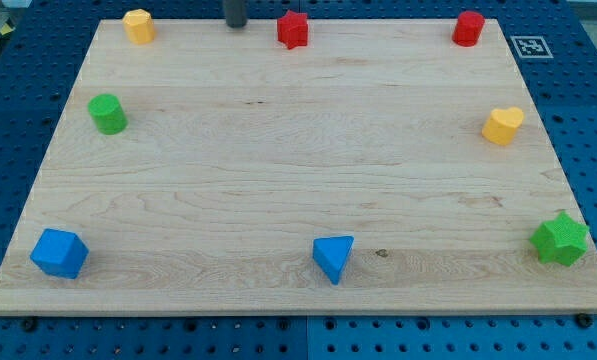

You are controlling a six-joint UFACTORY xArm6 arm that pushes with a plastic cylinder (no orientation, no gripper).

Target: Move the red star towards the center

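The red star [293,29] sits near the top edge of the wooden board [298,170], a little left of the middle. My tip [237,25] is at the view's top, just left of the red star, with a gap of about one block width between them. The rod enters from the top edge of the view. The tip does not touch any block.
A yellow block [138,25] is at the top left, a red cylinder [468,28] at the top right. A green cylinder [107,113] is at the left, a yellow heart [502,126] at the right. A blue cube [59,252], blue triangle [333,258] and green star [560,239] lie along the bottom.
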